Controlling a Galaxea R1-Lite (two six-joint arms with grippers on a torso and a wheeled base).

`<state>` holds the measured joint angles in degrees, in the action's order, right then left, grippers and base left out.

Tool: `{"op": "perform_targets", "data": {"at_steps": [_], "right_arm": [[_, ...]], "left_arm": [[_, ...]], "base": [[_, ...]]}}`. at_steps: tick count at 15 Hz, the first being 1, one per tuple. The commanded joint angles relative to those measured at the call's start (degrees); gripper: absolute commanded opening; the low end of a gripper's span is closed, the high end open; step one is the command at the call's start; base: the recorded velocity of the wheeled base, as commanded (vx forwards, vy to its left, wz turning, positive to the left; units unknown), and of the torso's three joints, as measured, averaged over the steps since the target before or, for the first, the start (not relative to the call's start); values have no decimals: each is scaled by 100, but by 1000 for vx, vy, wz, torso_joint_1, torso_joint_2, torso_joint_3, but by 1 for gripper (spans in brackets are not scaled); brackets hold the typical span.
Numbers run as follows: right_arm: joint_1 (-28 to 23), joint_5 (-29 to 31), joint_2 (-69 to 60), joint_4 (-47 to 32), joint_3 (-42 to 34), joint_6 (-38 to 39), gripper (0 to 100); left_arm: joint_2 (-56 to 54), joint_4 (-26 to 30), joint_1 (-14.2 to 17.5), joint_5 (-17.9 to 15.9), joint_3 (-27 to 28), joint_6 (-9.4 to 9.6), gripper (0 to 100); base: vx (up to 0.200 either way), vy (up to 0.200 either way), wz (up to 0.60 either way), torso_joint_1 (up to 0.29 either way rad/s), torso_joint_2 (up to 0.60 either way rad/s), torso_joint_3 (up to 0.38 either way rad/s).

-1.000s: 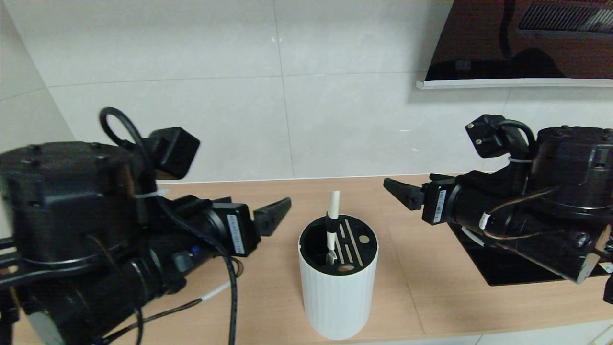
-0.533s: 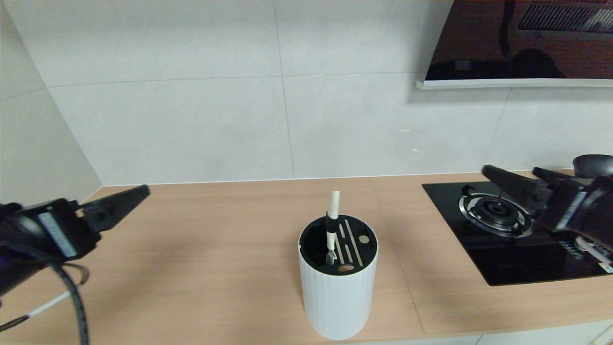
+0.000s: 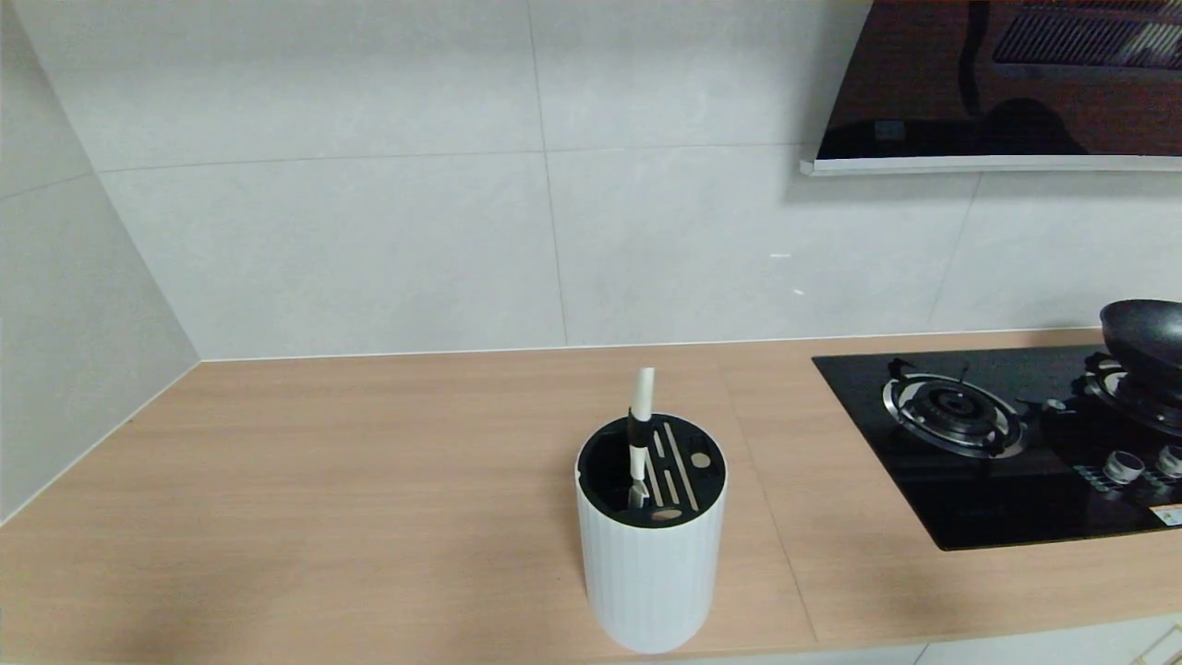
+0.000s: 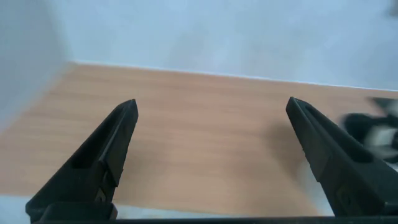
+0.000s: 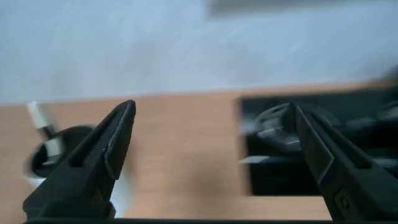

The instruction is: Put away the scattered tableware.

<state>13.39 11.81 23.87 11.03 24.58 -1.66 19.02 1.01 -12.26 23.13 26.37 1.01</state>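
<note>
A white ribbed utensil holder (image 3: 652,545) with a black slotted top stands near the front edge of the wooden counter (image 3: 369,462). One white-handled utensil (image 3: 639,425) sticks upright out of it. My left gripper (image 4: 211,143) is open above bare counter, nothing between its fingers. My right gripper (image 5: 211,149) is open too, also empty, with the holder (image 5: 56,162) and the utensil's handle (image 5: 38,116) beyond one finger and the stove (image 5: 323,143) beyond the other.
A black gas stove (image 3: 997,443) takes up the right of the counter, with a dark pan (image 3: 1145,337) on its far burner. A range hood (image 3: 1007,83) hangs above it. Tiled walls close the back and the left corner.
Both arms have drawn back out of the head view, the left one to the left and the right one to the right. The holder and the utensil stayed in place.
</note>
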Motion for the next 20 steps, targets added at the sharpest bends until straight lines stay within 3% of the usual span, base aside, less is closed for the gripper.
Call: {"op": "perform_targets", "data": {"at_steps": [1, 2, 4, 5, 7, 8, 9, 11, 12, 13, 15, 18, 19, 20], "right_arm": [[-881, -329, -1842, -778, -120, -669, 100], [-1189, -399, -2044, -769, -155, -652, 100], [-1330, -663, -2387, -831, -410, -678, 100], [-1330, -584, -2387, -813, -586, -643, 100], [-1330, -505, -2387, -813, -840, -485, 100], [-1330, -619, -2387, -813, -1456, -168, 100], [-1330, -830, -2387, -804, -1913, -63, 100], [-1330, -1085, -2387, -769, -2458, 95, 100], [-1330, -1093, -2387, -892, -2458, 113, 100], [-1330, -1093, -2387, -1068, -2458, 95, 100], [-1330, -1155, -2387, -1103, -2449, 104, 100], [-1330, -1199, -2387, -1103, -2458, 104, 100], [-1330, -1199, -2387, -1103, -2449, 104, 100], [-1330, -1199, -2387, -1103, -2449, 104, 100]], "left_arm": [[-1199, 48, 550, -10, -642, 303, 100], [-1357, 22, 699, -1, -861, 338, 100], [-1594, 31, 1051, -45, -1108, 356, 100], [-1884, 83, 1182, -256, -1301, 444, 100], [-1902, -57, 1200, -326, -1688, 470, 100], [-1902, -514, 1200, -361, -2312, 479, 100], [-1902, -620, 1200, -449, -2637, 496, 100], [-1902, -251, 1200, -941, -2619, 66, 100], [-1902, -268, 1200, -1232, -2619, -5, 100], [-1902, -259, 1200, -1460, -2619, -13, 100], [-1902, -75, 1200, -2480, -2637, 83, 100], [-1902, -75, 1200, -2541, -2628, 277, 100], [-1902, -66, 1200, -2532, -2628, 171, 100], [-1902, -84, 1200, -2515, -2628, -92, 100]], "base": [[0, 0, 0, 0, 0, 0], [0, 0, 0, 0, 0, 0], [0, 0, 0, 0, 0, 0], [0, 0, 0, 0, 0, 0], [0, 0, 0, 0, 0, 0], [0, 0, 0, 0, 0, 0], [0, 0, 0, 0, 0, 0], [0, 0, 0, 0, 0, 0], [0, 0, 0, 0, 0, 0], [0, 0, 0, 0, 0, 0], [0, 0, 0, 0, 0, 0], [0, 0, 0, 0, 0, 0], [0, 0, 0, 0, 0, 0], [0, 0, 0, 0, 0, 0]]}}
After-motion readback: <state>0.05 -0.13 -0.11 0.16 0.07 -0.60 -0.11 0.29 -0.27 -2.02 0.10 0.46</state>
